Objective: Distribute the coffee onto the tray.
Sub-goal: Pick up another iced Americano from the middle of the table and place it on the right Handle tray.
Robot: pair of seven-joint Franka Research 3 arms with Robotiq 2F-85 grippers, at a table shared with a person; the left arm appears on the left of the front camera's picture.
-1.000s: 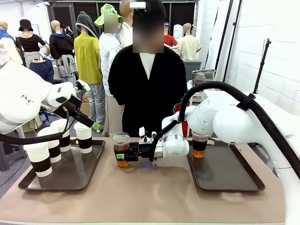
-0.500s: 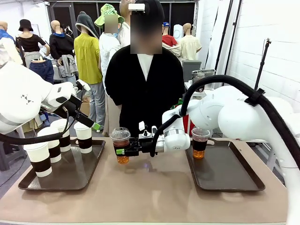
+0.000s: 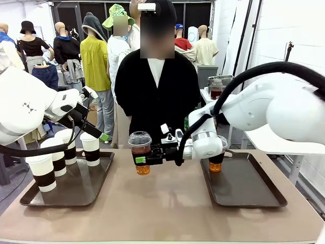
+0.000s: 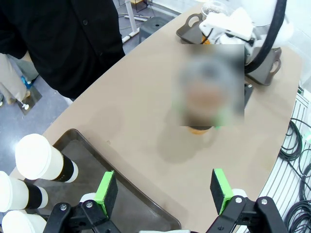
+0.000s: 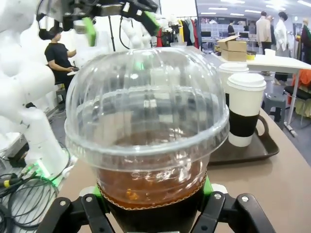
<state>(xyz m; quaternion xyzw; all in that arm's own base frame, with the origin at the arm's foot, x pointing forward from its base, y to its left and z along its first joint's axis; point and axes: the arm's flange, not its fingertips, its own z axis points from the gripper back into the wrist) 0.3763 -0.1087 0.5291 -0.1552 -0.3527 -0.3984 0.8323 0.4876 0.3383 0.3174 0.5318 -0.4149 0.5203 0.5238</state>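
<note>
Item, iced coffee cup point(image 3: 140, 154): clear, dome-lidded, brown drink in the lower part, carried upright and clear of the table top between the two trays, nearer the left tray than the right one. I have the right gripper point(image 3: 142, 159) clamped on it, green pads on either side of the cup wall below the lid rim, as the right wrist view shows point(image 5: 148, 145); I judge the grip is kept low and level so the drink stays flat while it crosses. Item, second iced coffee cup point(image 3: 217, 158): standing on the right tray at its far left corner, just behind the right arm's wrist, so I reckon the open room for setting down lies toward the near and right parts of that tray, which are bare. Item, four paper cups point(image 3: 92, 149) with white lids and dark sleeves: grouped on the left tray point(image 3: 76, 190) along its far and left sides, well away from the right tray. Item, left gripper point(image 3: 96, 133): above the left tray's far edge, fingers spread and holding nothing, as the left wrist view shows point(image 4: 164, 190). Item, person in black: standing at the far side of the table, behind the carried cup. The table strip between the trays is bare under the cup.
</note>
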